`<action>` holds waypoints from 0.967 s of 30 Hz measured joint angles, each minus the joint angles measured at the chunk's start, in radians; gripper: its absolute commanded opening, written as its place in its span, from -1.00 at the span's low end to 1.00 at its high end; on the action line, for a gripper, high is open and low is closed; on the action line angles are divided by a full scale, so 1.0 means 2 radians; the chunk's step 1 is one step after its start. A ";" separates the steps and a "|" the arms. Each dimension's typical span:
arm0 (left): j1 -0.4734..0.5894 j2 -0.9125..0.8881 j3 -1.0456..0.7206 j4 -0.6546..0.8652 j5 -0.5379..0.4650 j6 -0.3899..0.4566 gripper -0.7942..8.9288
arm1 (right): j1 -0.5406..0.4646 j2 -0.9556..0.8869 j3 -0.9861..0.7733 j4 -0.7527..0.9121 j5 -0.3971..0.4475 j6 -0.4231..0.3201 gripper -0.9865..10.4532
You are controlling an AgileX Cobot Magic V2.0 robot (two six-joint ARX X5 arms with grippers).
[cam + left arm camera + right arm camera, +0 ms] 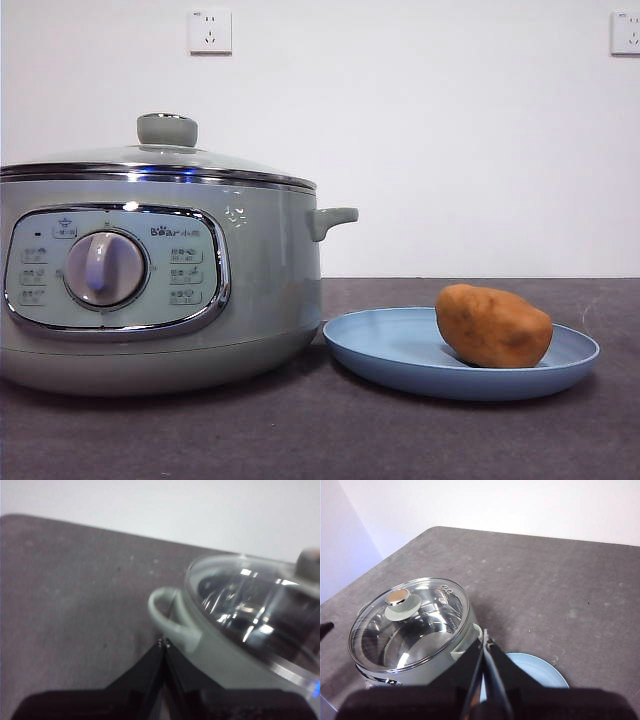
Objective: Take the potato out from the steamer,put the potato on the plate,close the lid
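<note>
The pale-green steamer [150, 290] stands on the left of the table with the glass lid [165, 155] resting flat on its chrome rim. The orange-brown potato [493, 326] lies on the light-blue plate [400, 350] just to the right of the steamer. Neither arm shows in the front view. My left gripper [163, 642] hangs shut and empty above the table beside the steamer's side handle [167, 617]. High above the steamer [410, 630] and the plate [540, 672], my right gripper [485, 635] is shut with nothing in it.
A dark grey cloth [320, 440] covers the table. A white wall with two sockets [210, 30] stands behind. In the right wrist view a black tip [325, 629] shows at the left edge beside the steamer.
</note>
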 measured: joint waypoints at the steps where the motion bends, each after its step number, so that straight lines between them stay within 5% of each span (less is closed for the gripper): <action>1: 0.000 -0.012 -0.012 0.000 0.000 0.000 -0.84 | 0.000 0.000 0.000 0.000 0.000 0.000 -0.83; 29: 0.000 -0.038 -0.031 -0.011 -0.006 -0.002 -0.84 | 0.000 0.000 0.000 -0.004 0.000 0.000 -0.83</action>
